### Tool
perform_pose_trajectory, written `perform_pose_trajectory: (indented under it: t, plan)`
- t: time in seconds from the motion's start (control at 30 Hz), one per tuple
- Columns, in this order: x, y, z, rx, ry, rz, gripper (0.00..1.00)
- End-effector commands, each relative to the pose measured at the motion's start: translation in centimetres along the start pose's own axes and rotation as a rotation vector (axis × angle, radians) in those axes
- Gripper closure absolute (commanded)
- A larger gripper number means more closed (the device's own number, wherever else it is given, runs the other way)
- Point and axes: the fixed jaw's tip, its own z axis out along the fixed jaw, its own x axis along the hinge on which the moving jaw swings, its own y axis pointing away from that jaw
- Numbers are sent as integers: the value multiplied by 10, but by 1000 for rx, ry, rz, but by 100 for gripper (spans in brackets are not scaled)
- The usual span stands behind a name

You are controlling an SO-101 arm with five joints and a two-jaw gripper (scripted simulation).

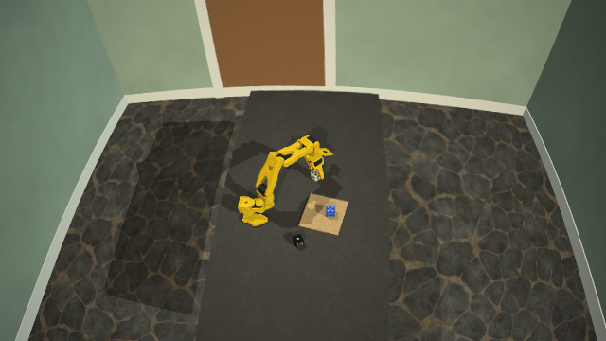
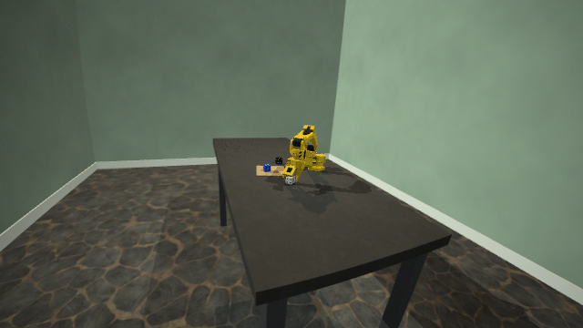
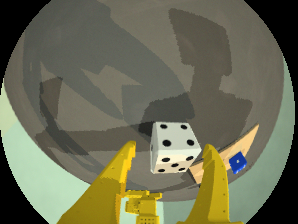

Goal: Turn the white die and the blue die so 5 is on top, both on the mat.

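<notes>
The jaws stand partly open with nothing gripped, and the white die (image 1: 314, 175) (image 2: 290, 180) (image 3: 175, 145) sits at their tips, off the mat (image 1: 314, 228) (image 2: 260, 173) (image 3: 245, 143). Beyond, the blue die (image 1: 330, 210) (image 2: 267, 168) (image 3: 238, 162) rests on the mat, the black die (image 1: 298, 241) (image 2: 279, 160) beside it on the table (image 1: 350, 284) (image 2: 342, 241) (image 3: 125, 30).

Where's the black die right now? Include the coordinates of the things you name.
In the top view, the black die (image 1: 298, 241) (image 2: 279, 160) is on the dark table (image 1: 294, 294) (image 2: 319, 237), just off the tan mat (image 1: 314, 227) (image 2: 260, 173), below its lower-left corner.
</notes>
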Motion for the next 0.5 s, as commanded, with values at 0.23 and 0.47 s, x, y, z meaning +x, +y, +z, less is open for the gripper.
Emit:
perform_pose_trajectory:
  t: [0.23, 0.47]
  plan:
    - [-4, 1, -6, -4, -36, -3, 67]
    - [-4, 0, -6, -3, -36, -3, 70]
